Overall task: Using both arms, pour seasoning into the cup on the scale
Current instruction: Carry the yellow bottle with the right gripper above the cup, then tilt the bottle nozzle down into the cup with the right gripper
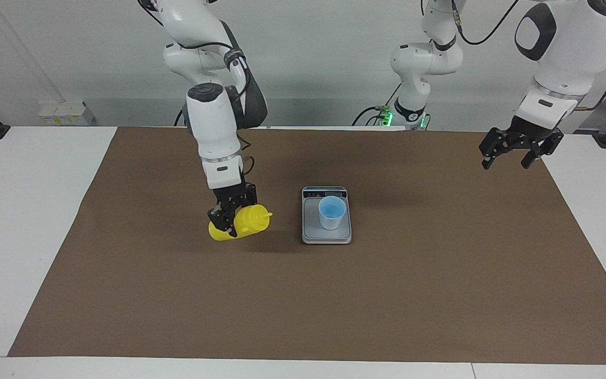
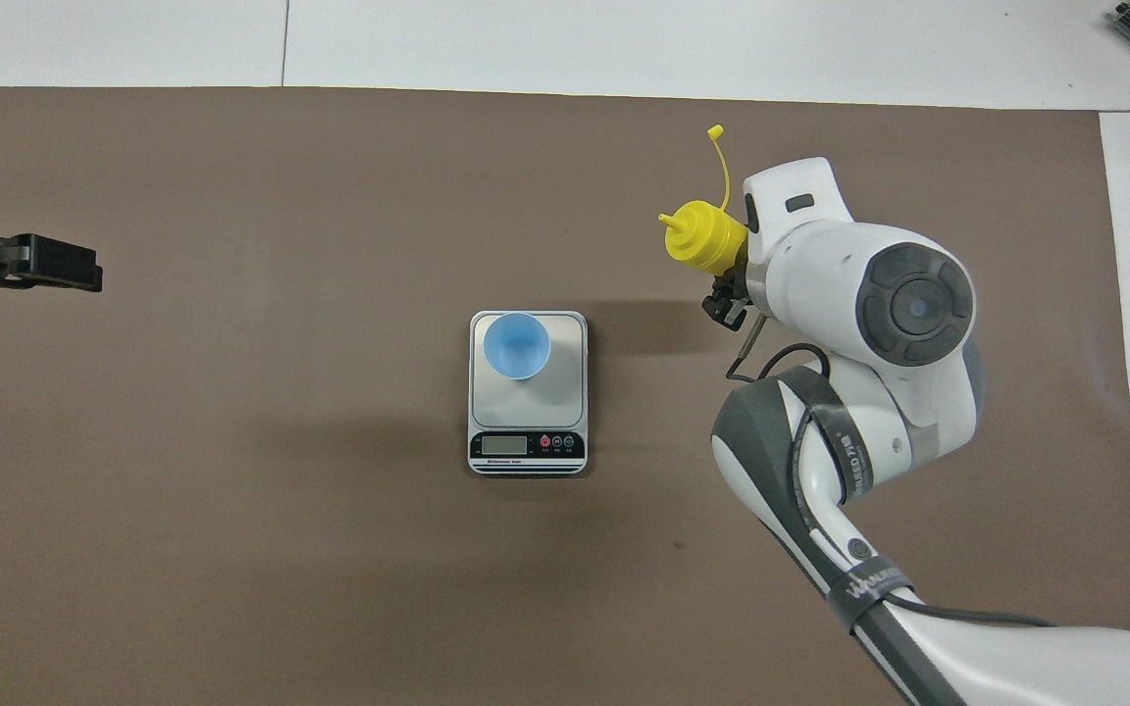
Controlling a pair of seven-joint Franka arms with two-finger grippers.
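Seasoning bottle [image 1: 242, 222] tilted on its side, nozzle toward cup [image 1: 331, 212], clamped in right gripper [image 1: 228, 217] jaws over the brown mat [image 1: 303, 295] beside scale [image 1: 326, 238]. Cup upright on scale, mid-desk. Nothing between them. Left gripper [image 1: 511, 158] hangs at its desk end, jaws wide, empty.

white wall [image 1: 308, 63], brown-covered table [image 1: 440, 295]
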